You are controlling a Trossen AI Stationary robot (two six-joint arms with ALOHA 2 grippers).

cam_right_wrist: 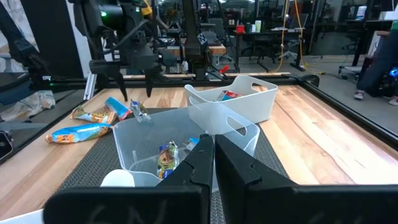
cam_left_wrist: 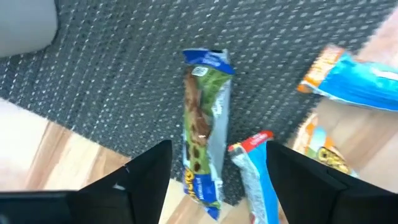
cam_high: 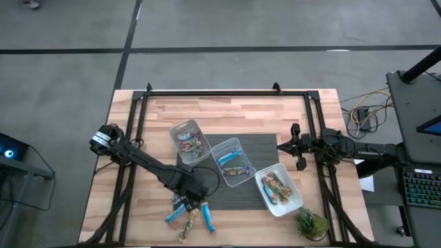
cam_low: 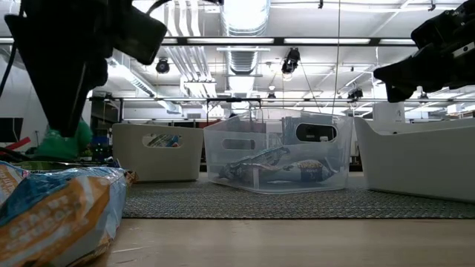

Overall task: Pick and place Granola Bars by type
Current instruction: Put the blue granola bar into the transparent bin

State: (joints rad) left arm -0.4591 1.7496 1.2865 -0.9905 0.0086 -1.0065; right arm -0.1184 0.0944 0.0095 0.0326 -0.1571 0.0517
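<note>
Left pincer [cam_left_wrist: 211, 180] apart over green bar [cam_left_wrist: 205, 137]; red-tipped bar [cam_left_wrist: 254, 168] just beside, so could grab 2; right pincer [cam_right_wrist: 214, 155] together

My overhead camera looks straight down on the whole table [cam_high: 227, 110], both arms in frame. My low camera sits at table height near the front edge, facing level across the dark mat [cam_low: 297, 200] into the room; it shares the three tubs [cam_low: 276, 152] with the overhead. The left wrist camera points down, very close to the mat edge and a green-printed bar [cam_left_wrist: 204, 130]. The right wrist camera looks across the tubs toward the left arm's hand [cam_right_wrist: 132, 93], from farther off.
</note>
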